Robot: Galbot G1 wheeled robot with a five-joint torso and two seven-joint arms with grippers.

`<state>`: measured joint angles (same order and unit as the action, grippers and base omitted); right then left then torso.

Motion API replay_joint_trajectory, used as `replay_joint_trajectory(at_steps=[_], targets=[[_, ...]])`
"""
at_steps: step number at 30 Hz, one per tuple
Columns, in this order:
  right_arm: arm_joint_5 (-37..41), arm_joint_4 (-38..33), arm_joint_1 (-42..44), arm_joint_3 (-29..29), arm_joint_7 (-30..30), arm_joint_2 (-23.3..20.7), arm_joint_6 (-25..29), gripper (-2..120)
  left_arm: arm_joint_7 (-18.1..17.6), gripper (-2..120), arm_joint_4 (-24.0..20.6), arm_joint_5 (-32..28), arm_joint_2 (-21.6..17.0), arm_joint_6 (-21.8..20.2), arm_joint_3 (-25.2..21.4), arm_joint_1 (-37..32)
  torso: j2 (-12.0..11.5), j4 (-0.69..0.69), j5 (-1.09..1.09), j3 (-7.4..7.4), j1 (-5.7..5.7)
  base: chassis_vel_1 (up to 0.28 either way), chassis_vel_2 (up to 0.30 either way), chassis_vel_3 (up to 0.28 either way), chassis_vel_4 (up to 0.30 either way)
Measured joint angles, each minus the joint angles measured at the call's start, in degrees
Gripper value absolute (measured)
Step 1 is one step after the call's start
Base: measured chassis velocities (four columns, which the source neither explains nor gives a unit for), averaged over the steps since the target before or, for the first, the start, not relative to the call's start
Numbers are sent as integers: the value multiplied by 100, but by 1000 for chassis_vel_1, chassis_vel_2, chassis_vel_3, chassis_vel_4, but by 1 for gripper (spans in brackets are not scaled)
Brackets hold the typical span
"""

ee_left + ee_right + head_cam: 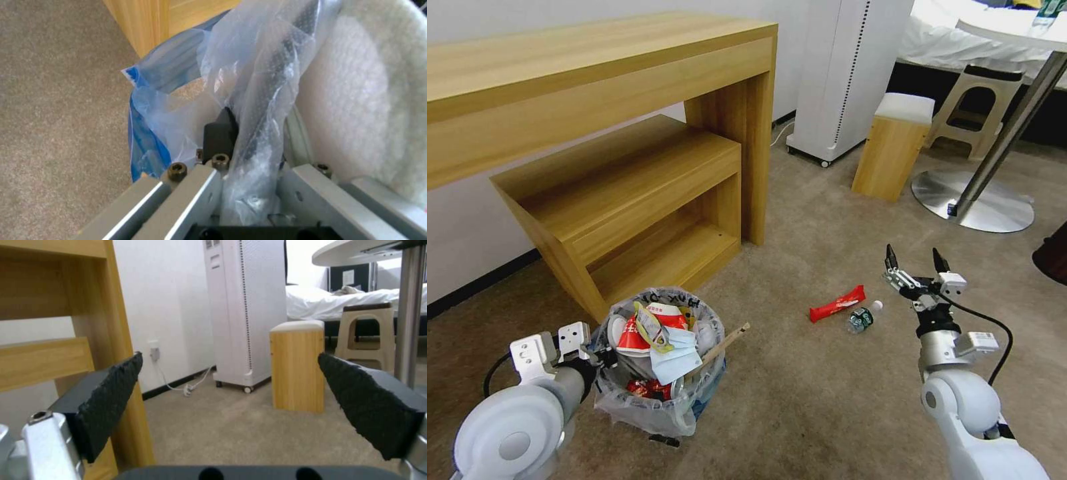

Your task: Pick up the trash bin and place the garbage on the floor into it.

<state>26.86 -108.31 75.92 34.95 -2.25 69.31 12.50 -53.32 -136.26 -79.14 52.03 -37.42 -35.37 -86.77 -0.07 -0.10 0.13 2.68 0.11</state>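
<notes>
Gripping the trash bin (657, 373) by its bag-lined rim, the left gripper (590, 350) has its jaws clamped there. Right of the bin, a red wrapper (837, 303) and small bottle (864, 317) lie on the floor (800, 400), the right gripper (916, 263) just beyond them, jaws wide.

Bare floor (827, 393) is lying open around the red wrapper (837, 303) and small bottle (864, 317); the wooden desk (627, 167) is crowding the trash bin (657, 400) behind

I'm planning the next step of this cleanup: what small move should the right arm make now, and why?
Probably lower the open right end effector toward the small bottle and red wrapper on the floor. Both lie to the left of it, while the left end effector grips the trash bin rim.
</notes>
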Motion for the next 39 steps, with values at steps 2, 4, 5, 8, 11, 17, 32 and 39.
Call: replay_joint_trajectory(at_steps=[2, 4, 5, 8, 11, 17, 32, 39], targets=[[0, 0, 1, 0, 5, 16, 7, 100, 1, 0, 0, 0, -1, 0, 0, -2, 0, 0, 0, 0, 0, 0, 0, 0, 0], [5, 15, -6, -23, 11, 77, 25, 100, 8, 0, 4, 0, -2, 0, 0, 3, 0, 0, 0, 0, 0, 0, 0, 0, 0], [5, 15, -6, -23, 11, 77, 25, 100, 8, 0, 4, 0, -2, 0, 0, 3, 0, 0, 0, 0, 0, 0, 0, 0, 0], [6, 44, -33, -57, 13, 123, 52, 100, 11, 0, 20, -3, -15, 0, 0, 16, 0, 0, -1, 0, 0, 0, 0, 0, 0], [10, 99, -81, -96, 14, 167, 81, 100, 14, 0, 47, -14, -35, 0, -13, 37, 0, 1, 0, 0, 0, -43, -46, 44, 49], [29, 175, -161, -143, 15, 174, 96, 100, 23, 0, 80, -20, -37, -1, -14, 50, 0, 0, 1, 0, 0, -140, -151, 154, 140], [94, 268, -281, -281, -37, 200, 196, 100, 67, 0, 143, 5, -26, -4, 10, 67, 0, 1, -1, 0, 0, -147, -149, 135, 145], [-9, 301, -252, -266, 7, 213, 169, 100, 92, 0, 150, 30, -31, -4, 15, 68, 0, 0, -1, 0, 0, 17, 18, -11, -8]])
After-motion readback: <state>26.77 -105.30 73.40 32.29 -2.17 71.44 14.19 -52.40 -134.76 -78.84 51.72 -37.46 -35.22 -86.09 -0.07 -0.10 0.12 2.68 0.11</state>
